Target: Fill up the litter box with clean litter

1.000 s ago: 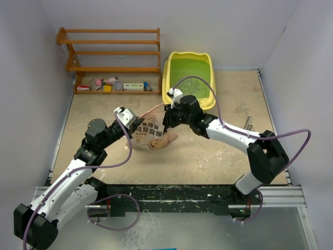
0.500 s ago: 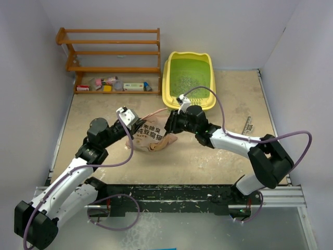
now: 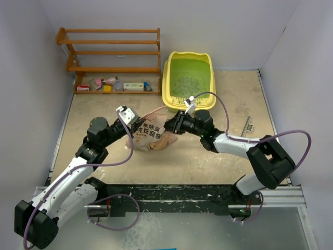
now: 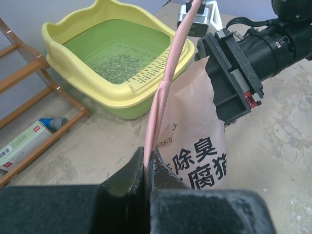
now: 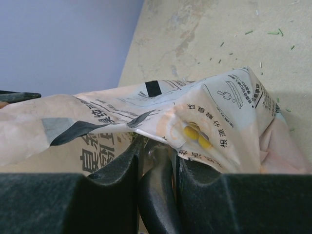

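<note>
You have only a thin scatter of litter [image 3: 186, 82] in the box [image 3: 167, 83], so most filling is left, while the left jaws pinch the bag and the right jaws hold the scoop's handle.

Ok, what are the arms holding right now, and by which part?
The pink bag and a scoop: the left gripper has its jaws on the bag's pink top strip, the right gripper on the handle of the scoop in the bag.

The yellow plastic litter box [image 3: 169, 82] sits upright beside the wooden shelf rack [image 3: 109, 52]; sparse grey-green litter granules [image 3: 186, 82] dot its green floor.
</note>
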You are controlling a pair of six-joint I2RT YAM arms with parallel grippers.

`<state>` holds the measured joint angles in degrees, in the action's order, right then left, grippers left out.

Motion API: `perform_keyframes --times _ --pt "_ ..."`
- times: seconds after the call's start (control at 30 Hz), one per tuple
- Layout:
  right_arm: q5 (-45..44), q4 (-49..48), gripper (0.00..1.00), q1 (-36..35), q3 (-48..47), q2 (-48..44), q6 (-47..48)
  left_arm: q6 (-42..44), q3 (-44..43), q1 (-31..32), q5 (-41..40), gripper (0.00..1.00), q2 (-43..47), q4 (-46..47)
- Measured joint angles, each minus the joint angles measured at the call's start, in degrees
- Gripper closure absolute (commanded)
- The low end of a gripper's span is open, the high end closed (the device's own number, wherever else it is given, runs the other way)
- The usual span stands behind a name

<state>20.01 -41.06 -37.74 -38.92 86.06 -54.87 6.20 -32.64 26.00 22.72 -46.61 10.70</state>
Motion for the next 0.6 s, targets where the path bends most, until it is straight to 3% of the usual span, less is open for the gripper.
perform_keyframes --times 0.3,0.6 --pt "0.5 -5.6 1.0 2.0 3.9 -0.8 -4.1 0.0 0.0 0.0 -0.4 1.0 0.0 0.0" --pt "0.3 -6.3 1.0 5.7 9.8 -9.5 -5.4 0.0 0.0 0.0 -0.4 1.0 0.0 0.4"
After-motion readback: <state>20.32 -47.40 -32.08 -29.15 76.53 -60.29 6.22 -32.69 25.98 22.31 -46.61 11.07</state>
